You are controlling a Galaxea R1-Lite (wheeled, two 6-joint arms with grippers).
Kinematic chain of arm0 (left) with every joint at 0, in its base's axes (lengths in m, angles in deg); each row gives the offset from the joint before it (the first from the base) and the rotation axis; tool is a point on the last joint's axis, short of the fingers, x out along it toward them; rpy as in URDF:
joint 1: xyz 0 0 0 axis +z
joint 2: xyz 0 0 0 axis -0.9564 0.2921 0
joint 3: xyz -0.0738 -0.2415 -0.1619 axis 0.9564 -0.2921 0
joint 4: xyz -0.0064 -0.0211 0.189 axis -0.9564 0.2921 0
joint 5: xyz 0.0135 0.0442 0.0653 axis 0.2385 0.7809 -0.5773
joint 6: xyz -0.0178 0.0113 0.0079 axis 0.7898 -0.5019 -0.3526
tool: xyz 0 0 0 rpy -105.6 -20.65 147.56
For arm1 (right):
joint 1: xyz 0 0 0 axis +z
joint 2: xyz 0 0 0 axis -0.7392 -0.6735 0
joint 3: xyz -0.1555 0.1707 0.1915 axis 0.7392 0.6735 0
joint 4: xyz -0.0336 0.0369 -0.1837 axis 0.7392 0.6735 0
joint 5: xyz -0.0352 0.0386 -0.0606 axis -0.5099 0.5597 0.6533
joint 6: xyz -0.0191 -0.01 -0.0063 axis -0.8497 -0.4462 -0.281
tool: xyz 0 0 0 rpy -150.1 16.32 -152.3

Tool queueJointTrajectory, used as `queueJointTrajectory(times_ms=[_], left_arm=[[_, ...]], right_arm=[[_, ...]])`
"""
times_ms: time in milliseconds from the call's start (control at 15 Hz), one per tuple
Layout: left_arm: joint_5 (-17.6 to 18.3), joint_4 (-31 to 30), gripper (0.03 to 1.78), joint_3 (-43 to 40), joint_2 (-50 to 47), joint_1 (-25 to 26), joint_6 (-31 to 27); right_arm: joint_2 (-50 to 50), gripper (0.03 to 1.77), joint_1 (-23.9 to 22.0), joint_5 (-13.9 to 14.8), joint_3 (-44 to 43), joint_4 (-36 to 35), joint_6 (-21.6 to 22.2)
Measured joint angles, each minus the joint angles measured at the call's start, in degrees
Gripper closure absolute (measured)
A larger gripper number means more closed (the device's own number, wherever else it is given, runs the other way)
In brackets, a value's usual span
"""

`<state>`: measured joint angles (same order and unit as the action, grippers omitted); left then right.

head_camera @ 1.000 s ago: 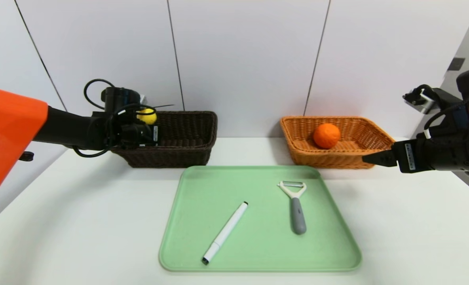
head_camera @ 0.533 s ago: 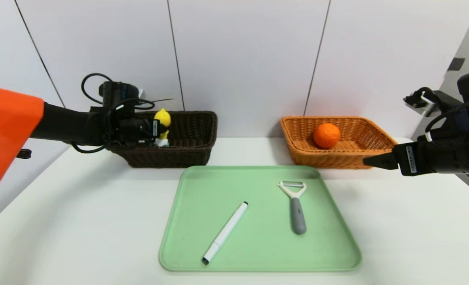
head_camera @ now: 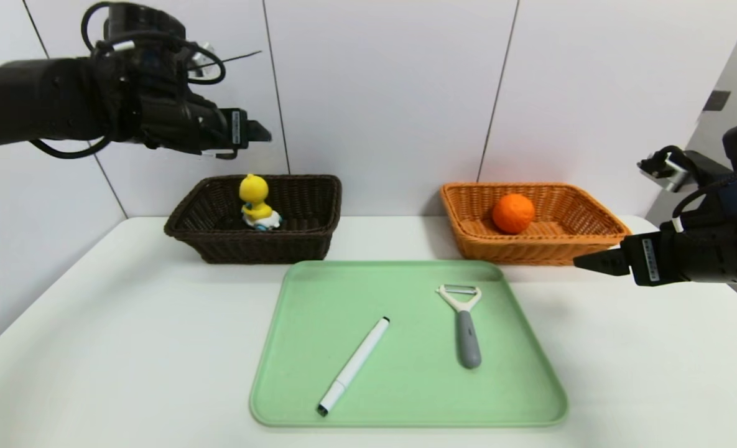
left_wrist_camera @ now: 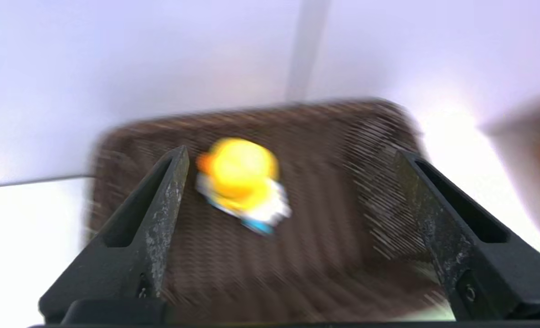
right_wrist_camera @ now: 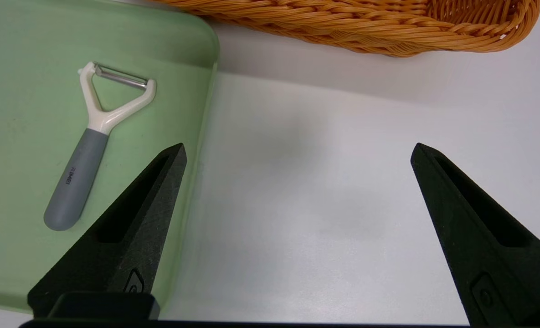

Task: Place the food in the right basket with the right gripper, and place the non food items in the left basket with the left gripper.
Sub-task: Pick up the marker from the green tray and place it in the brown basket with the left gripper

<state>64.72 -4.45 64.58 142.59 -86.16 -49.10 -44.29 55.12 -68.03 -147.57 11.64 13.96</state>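
We see our left gripper (head_camera: 262, 132) raised well above the dark brown woven wicker basket (head_camera: 309, 239) at the back left of the white table (head_camera: 125, 348); its jaws are spread wide with nothing between them, as the left wrist view (left_wrist_camera: 292, 157) shows. Inside that basket a small yellow toy duck on a white and blue base (head_camera: 255, 202) sits upright, near the basket's middle, clear of the gripper.

Our right gripper (head_camera: 592, 261) hangs low over the table at the right, just beside the right edge of the pale green rectangular plastic tray (head_camera: 405, 398) and in front of the orange woven wicker basket (head_camera: 468, 239). Its jaws are also wide apart and hold nothing (right_wrist_camera: 297, 150). A round orange fruit (head_camera: 513, 213) lies in the orange basket.

On the tray we see a white marker pen with a dark tip (head_camera: 354, 365) lying diagonally on the left half, and a Y-shaped peeler with a white head and grey handle (head_camera: 464, 323) on the right half, head pointing toward the baskets. The two are well apart.
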Motion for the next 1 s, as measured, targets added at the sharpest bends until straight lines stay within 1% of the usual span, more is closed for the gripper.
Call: queueJointTrajectory(times_ms=[133,200,267,400,467,533,600,733,1000], left_arm=[[1.8,6.5,0.19,-0.6,-4.3,-5.7,2.0],[2.4,9.6,0.18,-1.9,-6.7,-9.3,3.8],[3.9,11.8,0.17,-4.5,-9.2,-12.6,5.0],[7.8,13.9,0.16,-11.2,-13.5,-17.6,4.5],[9.3,14.6,0.15,-15.1,-15.2,-20.0,3.5],[9.7,15.5,0.14,-19.0,-16.5,-22.6,2.7],[9.3,17.0,0.14,-21.8,-17.3,-24.8,2.1],[8.7,21.8,0.14,-24.1,-17.5,-27.8,1.7],[7.1,24.5,0.12,-23.3,-13.8,-30.4,1.7]], right_arm=[[0.5,0.10,0.1,0.1,0.7,0.0,0.0],[0.8,0.10,0.1,0.1,1.0,0.0,0.0],[1.0,0.10,0.1,0.1,1.3,0.0,0.1],[1.7,0.10,0.3,0.1,1.9,0.0,0.1],[2.0,0.10,0.5,0.1,2.1,0.0,0.1],[2.3,0.10,0.6,0.1,2.3,0.0,0.1],[2.6,0.10,0.7,0.1,2.5,0.0,0.1],[2.9,0.10,0.9,0.1,2.7,0.0,0.2],[3.6,0.10,0.9,0.2,4.1,-0.1,0.1]])
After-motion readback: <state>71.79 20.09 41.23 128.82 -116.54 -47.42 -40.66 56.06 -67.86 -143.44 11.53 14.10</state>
